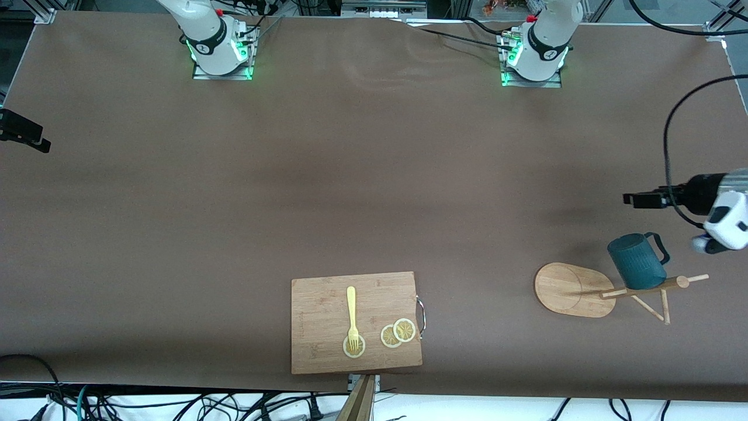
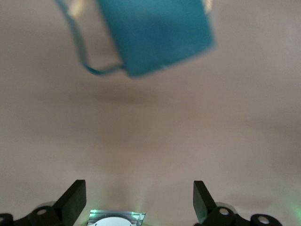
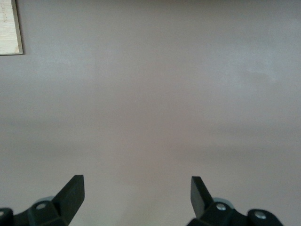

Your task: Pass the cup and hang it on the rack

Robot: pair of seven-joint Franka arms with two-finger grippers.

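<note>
No readable text, labels, brands, numbers or signs anywhere. Small dark round marks on the white arm bases (image 1: pixel 205 45), too small to make out.

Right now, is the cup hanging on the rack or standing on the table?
Hanging: the cup sits on a peg of the rack, above the table, no jaws touching it.

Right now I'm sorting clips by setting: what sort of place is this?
Probably a robotics lab staged as a kitchen: two Franka arm bases bolted to a brown-covered table, loose cables along its edge, a bamboo cutting board with lemon slices.
</note>
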